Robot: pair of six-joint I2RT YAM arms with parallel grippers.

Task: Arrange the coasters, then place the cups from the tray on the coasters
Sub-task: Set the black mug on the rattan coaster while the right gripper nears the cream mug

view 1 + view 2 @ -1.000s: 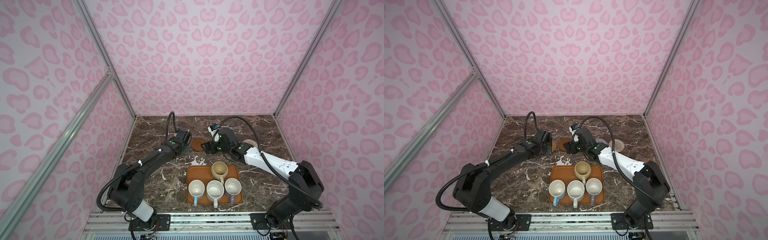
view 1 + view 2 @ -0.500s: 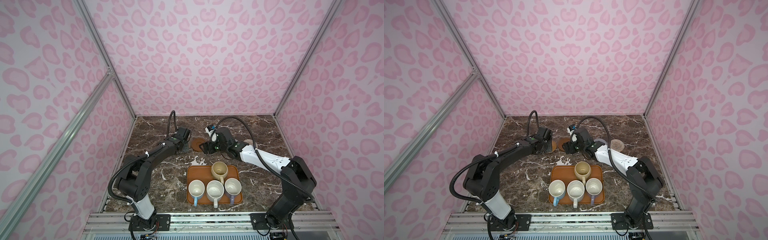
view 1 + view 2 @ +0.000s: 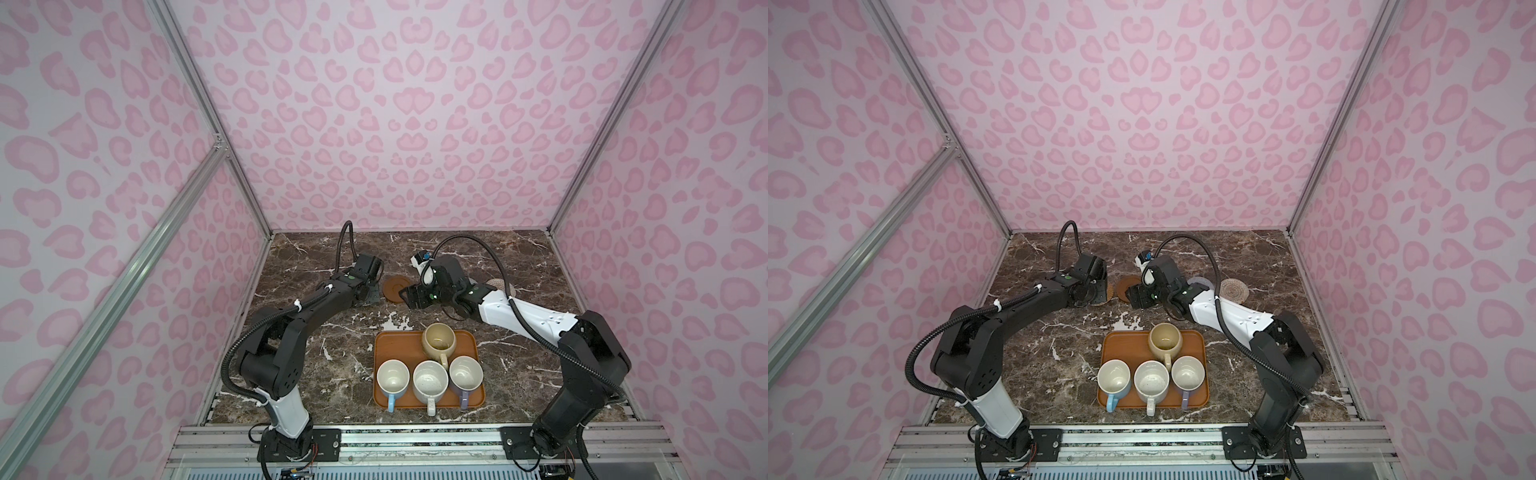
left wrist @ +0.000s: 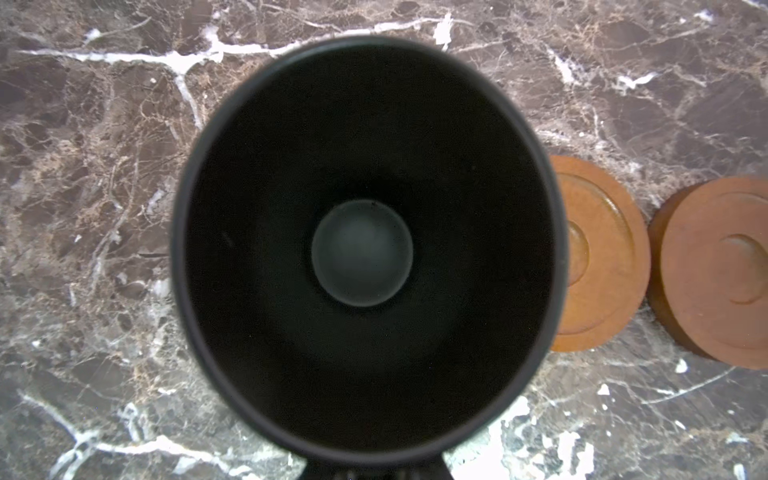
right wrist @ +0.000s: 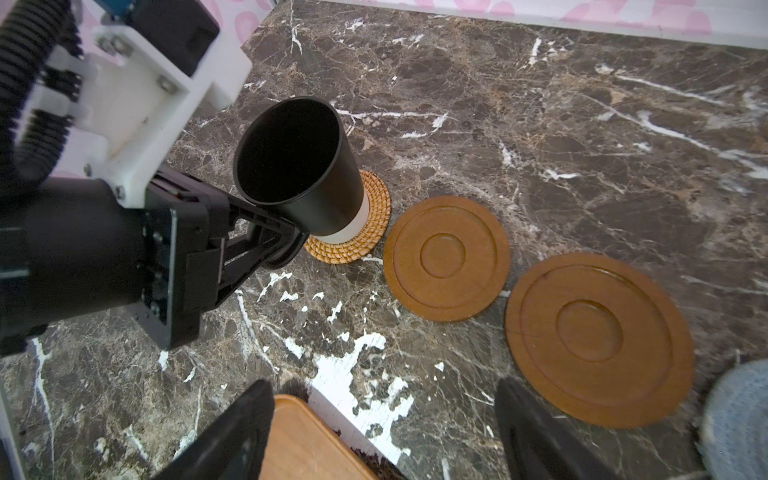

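The black cup stands on the tan rattan coaster, and my left gripper is shut on its handle side. From above, the black cup hides the left jaws. Two brown wooden coasters lie in a row beside it, then the grey-blue one. My right gripper hangs open and empty over the marble between that row and the tray. On the tray stand the cream-yellow, light blue, speckled white and lavender cups.
A beige knitted coaster lies at the right end of the row, partly behind the right arm. The pink patterned walls close in the marble table on three sides. A metal rail runs along the front edge.
The left arm has stretched a little farther toward the back with the black cup. The right gripper has drifted slightly left, still open.
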